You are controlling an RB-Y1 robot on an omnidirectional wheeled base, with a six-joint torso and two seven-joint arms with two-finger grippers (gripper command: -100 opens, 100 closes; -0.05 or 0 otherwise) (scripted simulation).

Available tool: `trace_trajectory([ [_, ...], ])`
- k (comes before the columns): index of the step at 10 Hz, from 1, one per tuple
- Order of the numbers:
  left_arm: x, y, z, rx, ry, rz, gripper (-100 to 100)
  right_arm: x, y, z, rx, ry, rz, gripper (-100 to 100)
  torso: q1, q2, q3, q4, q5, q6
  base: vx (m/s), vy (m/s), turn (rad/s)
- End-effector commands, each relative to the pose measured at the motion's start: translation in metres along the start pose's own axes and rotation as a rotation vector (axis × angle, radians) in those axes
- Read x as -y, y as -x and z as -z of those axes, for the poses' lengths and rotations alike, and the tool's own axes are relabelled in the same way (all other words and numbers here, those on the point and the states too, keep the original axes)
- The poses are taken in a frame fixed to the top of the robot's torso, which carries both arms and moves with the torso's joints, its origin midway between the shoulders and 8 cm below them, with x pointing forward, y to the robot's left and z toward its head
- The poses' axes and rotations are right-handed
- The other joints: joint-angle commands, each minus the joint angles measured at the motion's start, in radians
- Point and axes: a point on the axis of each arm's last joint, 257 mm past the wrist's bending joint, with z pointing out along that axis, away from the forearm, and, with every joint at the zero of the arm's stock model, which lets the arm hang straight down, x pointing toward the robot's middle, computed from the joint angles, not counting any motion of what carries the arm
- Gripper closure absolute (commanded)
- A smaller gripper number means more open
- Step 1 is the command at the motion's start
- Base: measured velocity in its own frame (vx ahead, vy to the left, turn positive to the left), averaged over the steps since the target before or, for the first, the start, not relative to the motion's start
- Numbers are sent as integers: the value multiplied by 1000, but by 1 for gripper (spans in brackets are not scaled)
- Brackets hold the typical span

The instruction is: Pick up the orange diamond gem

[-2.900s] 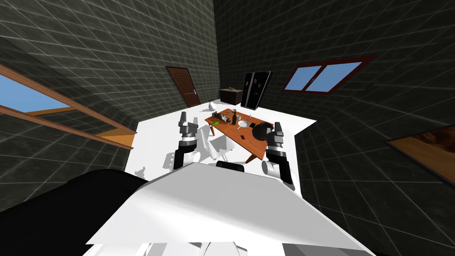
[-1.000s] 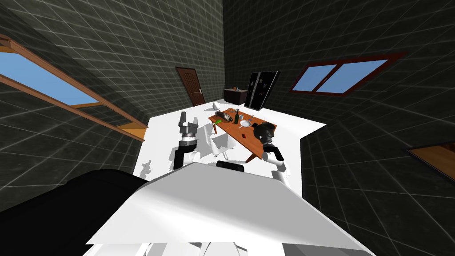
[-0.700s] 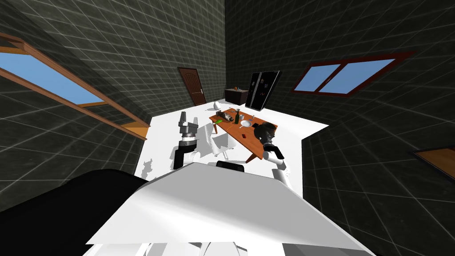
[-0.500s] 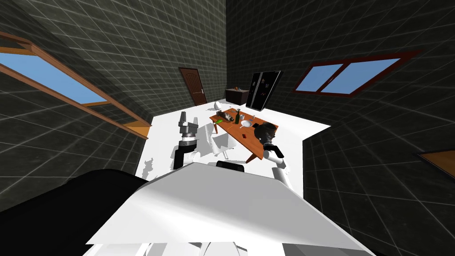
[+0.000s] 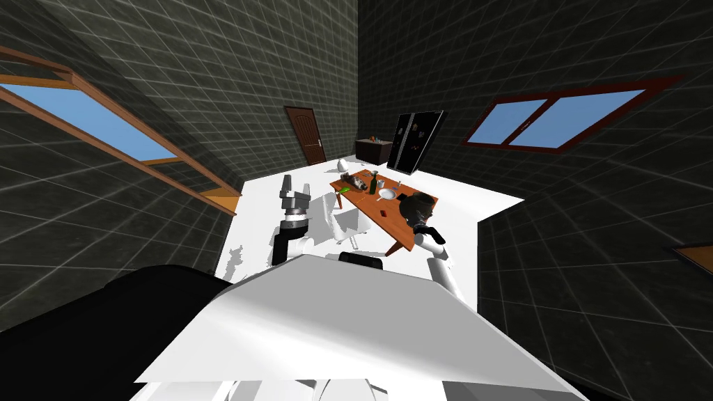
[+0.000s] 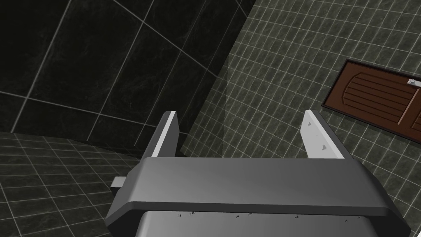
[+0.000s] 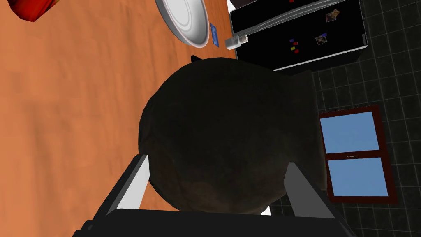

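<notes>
Head view, table: a long orange-brown table (image 5: 391, 224) stands on the white floor (image 5: 257, 209), with white chairs (image 5: 342, 226) on its left.
Head view, gem: the red-orange gem (image 5: 381, 211) is a tiny spot on the table, near a white plate (image 5: 386, 194) and a green bottle (image 5: 372, 184).
Head view, right arm: the right arm (image 5: 430, 240) stretches out to a big dark round thing (image 5: 418, 205) on the right side of the table.
Head view, left claw: the left claw (image 5: 295, 182) is held up over the floor, left of the table and well apart from the gem.
Left wrist view, left claw: its two fingers (image 6: 166, 131) stand wide apart.
Right wrist view, right claw: the right claw (image 7: 213, 158) has its fingers wide apart, both in front of the dark round thing. I cannot tell if they touch it.
Right wrist view, gem: the gem lies on the table past the round thing and off to one side, well apart from the claw. The plate lies farther on, with a black fridge (image 7: 296, 33) well beyond it.
</notes>
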Motion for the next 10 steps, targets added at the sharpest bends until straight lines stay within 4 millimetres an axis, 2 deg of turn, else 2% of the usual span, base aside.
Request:
trace_trajectory([
  [1,0,0,0,0,0,0,0,17,14,-4,30,-48,-34,-100,0,0,0,0,0,0,-3,-19,43],
  [2,0,0,0,0,0,0,0,17,17,-11,40,-76,-93,-100,0,0,0,0,0,0,-6,-20,77],
  [3,0,0,0,0,0,0,0,27,25,-11,56,-95,-96,-100,0,0,0,0,0,0,-2,-18,42],
  [7,0,0,0,0,0,0,0,41,38,-22,95,-175,-224,-100,1,0,0,0,0,0,2,-11,49],
  [8,0,0,0,0,0,0,0,50,44,-21,109,-191,-228,-100,0,0,0,0,0,0,9,-17,40],
  [9,0,0,0,0,0,0,0,48,41,-27,112,-213,-290,-100,0,0,0,0,0,1,15,-17,80],
  [10,0,0,0,0,0,0,0,59,49,-25,129,-231,-295,-100,0,-1,-1,0,0,0,14,-13,43],
])
